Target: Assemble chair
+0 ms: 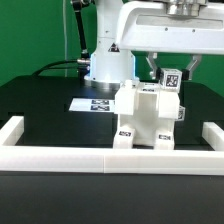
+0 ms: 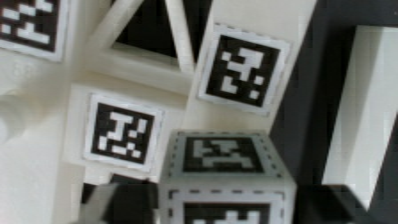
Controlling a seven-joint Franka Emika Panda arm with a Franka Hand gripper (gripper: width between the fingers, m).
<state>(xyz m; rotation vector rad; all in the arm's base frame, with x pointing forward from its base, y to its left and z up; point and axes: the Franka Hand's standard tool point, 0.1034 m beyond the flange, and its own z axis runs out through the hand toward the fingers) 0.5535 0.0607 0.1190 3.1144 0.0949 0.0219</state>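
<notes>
The partly built white chair (image 1: 143, 120) stands mid-table, blocky, with small tags on its faces. My gripper (image 1: 171, 72) hangs over the chair's upper corner on the exterior view's right. It is closing on a small white tagged chair post (image 1: 172, 81) that sits at the top of the chair. In the wrist view the post (image 2: 224, 160) fills the space between my dark fingers (image 2: 121, 200), and the gripper (image 2: 224, 208) is at the frame's edge. Behind the post, tagged white faces of the chair (image 2: 121, 130) are close and blurred.
The marker board (image 1: 95, 103) lies flat on the black table behind the chair, on the exterior view's left. A low white border rail (image 1: 110, 157) runs along the front and both sides. The arm's base (image 1: 105, 65) stands behind the board.
</notes>
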